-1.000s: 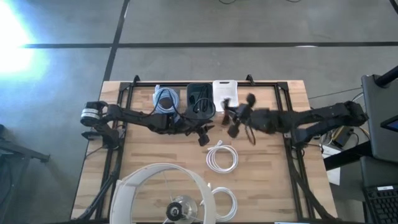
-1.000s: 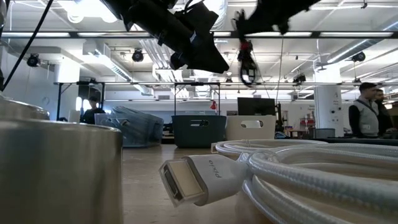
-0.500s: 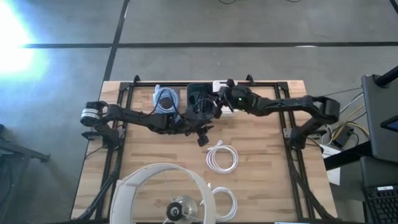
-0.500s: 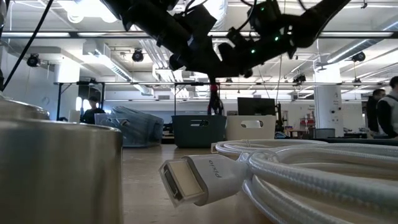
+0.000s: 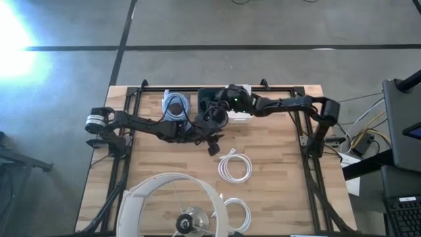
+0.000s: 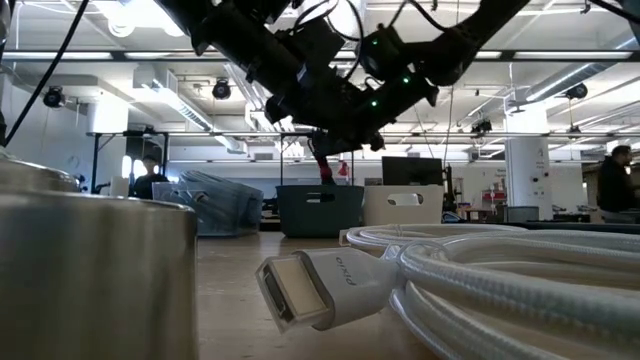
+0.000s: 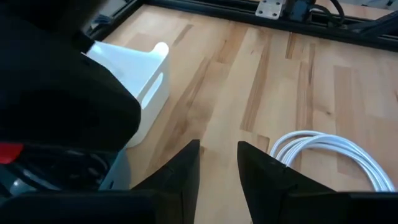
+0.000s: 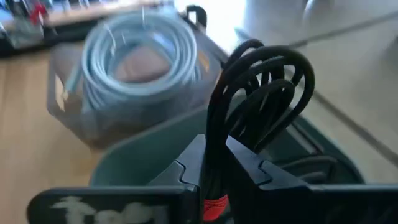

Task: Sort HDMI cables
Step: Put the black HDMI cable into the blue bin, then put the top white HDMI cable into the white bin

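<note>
My right gripper (image 5: 223, 103) hovers over the dark bin (image 5: 205, 96) at the table's far edge, shut on a black HDMI cable coil (image 8: 261, 93). Its lower end with a red tie (image 6: 323, 172) hangs just above that bin (image 6: 320, 210). A light blue cable coil (image 5: 175, 105) lies in the clear bin (image 8: 68, 118) to its left. Two white cable coils lie flat on the table, one at mid-table (image 5: 235, 166) and one near the front edge (image 5: 238, 214). My left gripper (image 5: 213, 145) waits open beside the bins, holding nothing (image 7: 217, 149). My right gripper pinches several strands of the black coil (image 8: 214, 146) between its two fingers (image 8: 186, 165), with the loops fanning out beyond the fingertips. The coil is lifted clear and hangs over the dark bin (image 8: 137, 165).
A white bin (image 5: 241, 92) stands right of the dark one, partly under my right arm. A large white ring with a metal object (image 5: 170, 204) takes up the near left of the table. The black frame rails (image 5: 125, 151) run along both sides.
My right gripper has carried the black cable from mid-table, right of the bins, toward the far edge and left, ending over the dark bin. The cable stayed in the shut fingers and now hangs lower, just above the bin.
</note>
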`<state>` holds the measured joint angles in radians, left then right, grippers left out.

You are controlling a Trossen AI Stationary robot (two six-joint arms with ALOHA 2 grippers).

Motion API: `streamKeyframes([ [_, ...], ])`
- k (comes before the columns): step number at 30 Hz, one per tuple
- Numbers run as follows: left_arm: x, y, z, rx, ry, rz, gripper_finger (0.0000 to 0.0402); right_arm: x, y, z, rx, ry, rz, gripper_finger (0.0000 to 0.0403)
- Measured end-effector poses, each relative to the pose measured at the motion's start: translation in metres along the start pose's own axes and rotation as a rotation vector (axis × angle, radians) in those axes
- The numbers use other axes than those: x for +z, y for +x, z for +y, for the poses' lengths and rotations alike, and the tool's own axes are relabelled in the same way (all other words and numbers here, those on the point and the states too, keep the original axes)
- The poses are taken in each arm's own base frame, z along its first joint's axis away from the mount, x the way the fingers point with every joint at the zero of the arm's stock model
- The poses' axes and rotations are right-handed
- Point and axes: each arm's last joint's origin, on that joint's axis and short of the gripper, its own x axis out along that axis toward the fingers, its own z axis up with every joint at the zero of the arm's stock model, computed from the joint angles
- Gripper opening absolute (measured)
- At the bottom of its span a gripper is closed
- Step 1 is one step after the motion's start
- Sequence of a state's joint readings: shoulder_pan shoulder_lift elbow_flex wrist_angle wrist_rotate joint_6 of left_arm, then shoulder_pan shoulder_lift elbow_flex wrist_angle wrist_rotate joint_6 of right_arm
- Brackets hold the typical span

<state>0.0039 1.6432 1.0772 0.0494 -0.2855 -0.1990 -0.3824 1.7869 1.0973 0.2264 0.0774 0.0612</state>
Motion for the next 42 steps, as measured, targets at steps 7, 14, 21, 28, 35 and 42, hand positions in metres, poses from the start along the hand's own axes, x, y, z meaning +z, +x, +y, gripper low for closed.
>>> streamKeyframes([
  [7,-0.002,-0.001,-0.002,-0.004,-0.018,0.006,0.0110,0.019,0.009,0.002,-0.006,-0.023,0.100,0.0071],
  [14,-0.003,-0.002,-0.007,-0.016,-0.024,0.010,0.0110,0.031,0.004,0.002,-0.008,-0.035,0.137,0.0104],
  [21,-0.003,-0.002,-0.008,-0.019,-0.026,0.011,0.0110,0.038,-0.003,0.002,-0.011,-0.058,0.254,0.0122],
  [28,-0.003,-0.002,-0.009,-0.020,-0.025,0.010,0.0110,0.027,-0.019,0.013,0.000,-0.097,0.533,0.0114],
  [35,-0.003,-0.003,-0.009,-0.023,-0.024,0.010,0.0110,0.028,-0.043,0.035,0.027,-0.092,0.577,0.0105],
  [42,-0.004,-0.003,-0.011,-0.024,-0.021,0.011,0.0110,0.034,-0.086,0.058,0.057,-0.075,0.511,0.0110],
])
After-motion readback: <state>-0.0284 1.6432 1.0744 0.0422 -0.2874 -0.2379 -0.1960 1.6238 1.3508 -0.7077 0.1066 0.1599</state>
